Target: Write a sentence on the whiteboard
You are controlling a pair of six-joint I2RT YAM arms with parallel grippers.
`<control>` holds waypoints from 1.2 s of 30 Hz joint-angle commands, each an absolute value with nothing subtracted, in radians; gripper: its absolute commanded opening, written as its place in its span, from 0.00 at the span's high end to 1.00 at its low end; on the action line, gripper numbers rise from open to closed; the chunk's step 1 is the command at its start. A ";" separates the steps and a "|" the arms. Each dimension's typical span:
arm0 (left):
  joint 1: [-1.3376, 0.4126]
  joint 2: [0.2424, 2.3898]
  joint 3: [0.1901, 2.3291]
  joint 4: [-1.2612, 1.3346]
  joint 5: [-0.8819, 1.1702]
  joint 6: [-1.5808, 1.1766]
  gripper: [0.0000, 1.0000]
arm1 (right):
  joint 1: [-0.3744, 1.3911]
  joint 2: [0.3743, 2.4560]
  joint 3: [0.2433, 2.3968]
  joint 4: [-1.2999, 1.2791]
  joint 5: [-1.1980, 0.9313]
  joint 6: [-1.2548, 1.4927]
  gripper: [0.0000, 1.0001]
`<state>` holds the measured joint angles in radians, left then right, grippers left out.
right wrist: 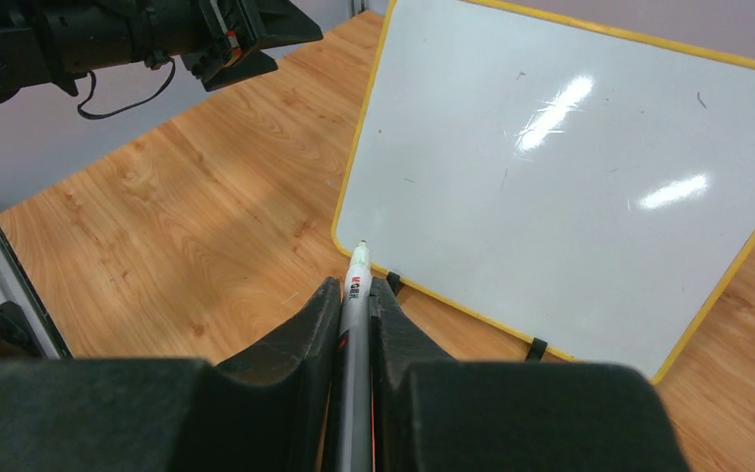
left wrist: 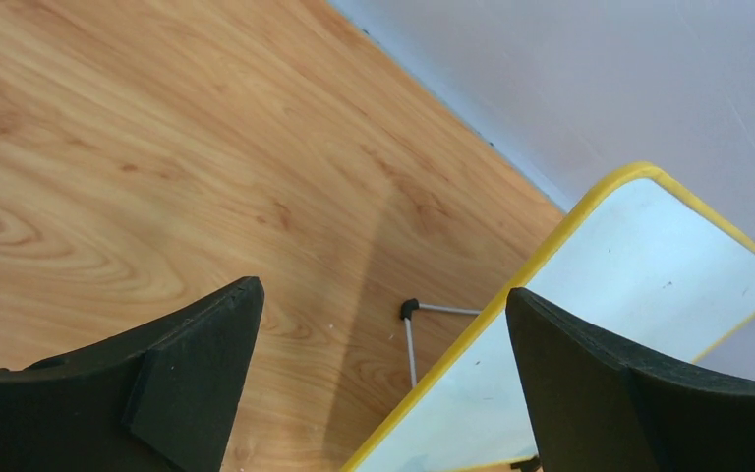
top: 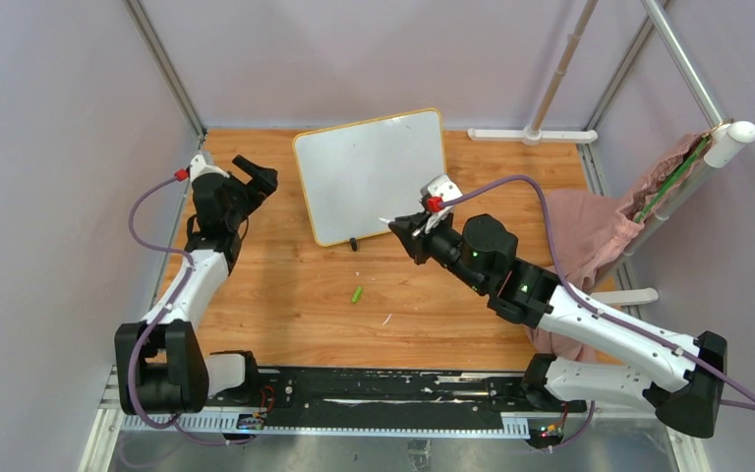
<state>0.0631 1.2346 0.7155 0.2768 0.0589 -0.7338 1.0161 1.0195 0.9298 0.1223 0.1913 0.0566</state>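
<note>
- The whiteboard [top: 369, 177] stands near the far middle of the wooden table [top: 285, 295]. It leans back on its 2 black clip feet [right wrist: 537, 348], so its glossy face is turned toward the arms where a pen can reach it.
- The left wrist view shows a thin wire prop [left wrist: 411, 334] behind the yellow rim. We judge this is what keeps the board tilted rather than flat.
- We see no green sentence on the board, only a few tiny specks and glare, so we judge the writing has not begun.
- The right gripper [right wrist: 355, 307] is closed narrowly on a marker [right wrist: 358, 280]. The barrel lies along the slot between the fingers and the white tip sticks out in front.
- We think this grip lets the arm steer the tip like a hand-held pen.
- The tip points at the board's lower left corner, just beside the rim. We cannot tell whether it touches.
- The left gripper [top: 256, 180] is spread as wide as it goes and holds nothing. It hovers just left of the board's edge, and from the left wrist the rim shows between its fingers. We judge it is placed there to steady the board against the push of writing.
- A small green piece [top: 357, 294], probably the marker's cap, lies on the table near the board's front, apart from both grippers.
</note>
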 commanded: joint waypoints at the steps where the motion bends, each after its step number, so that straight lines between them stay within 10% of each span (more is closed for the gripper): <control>1: 0.046 1.173 0.748 0.088 -0.123 -0.762 0.00 | 0.998 0.997 0.925 0.180 0.199 0.044 1.00; 22: 0.100 1.559 0.686 0.668 0.608 -0.876 0.05 | 0.961 1.198 0.967 0.306 0.225 -0.053 1.00; 36: 0.120 1.516 0.690 0.676 0.497 -0.806 0.05 | 0.894 1.274 0.992 0.413 0.179 -0.036 1.00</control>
